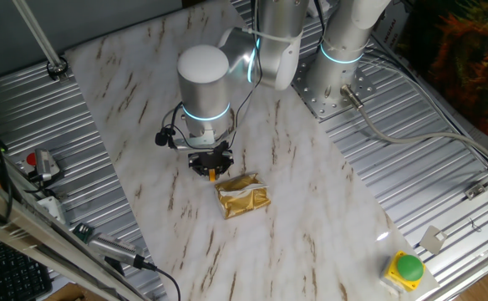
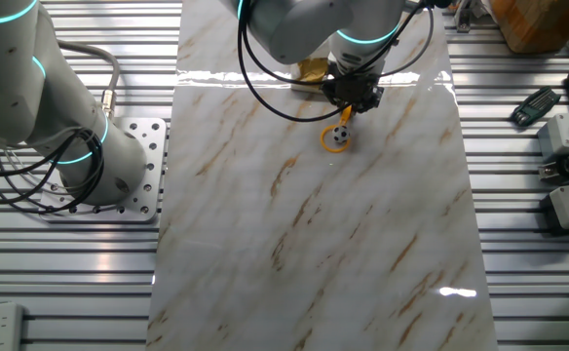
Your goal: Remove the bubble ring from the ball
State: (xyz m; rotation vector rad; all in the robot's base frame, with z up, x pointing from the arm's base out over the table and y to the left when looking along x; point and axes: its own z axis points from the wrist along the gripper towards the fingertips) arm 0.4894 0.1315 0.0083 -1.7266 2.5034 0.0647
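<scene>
Ring [image 2: 335,137] orange-yellow; ball [image 2: 338,137] white with black patches; packet [image 1: 242,196] gold; tabletop [image 2: 314,224] white marble, brown veining; button [image 1: 409,266] green on yellow base

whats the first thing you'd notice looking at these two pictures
The big silver robot arm reaching down over the marble-patterned table, its gripper low over a tiny soccer-style ball sitting inside an orange ring. Next, a crumpled gold packet beside the gripper, and a green button at the table's corner.
</scene>
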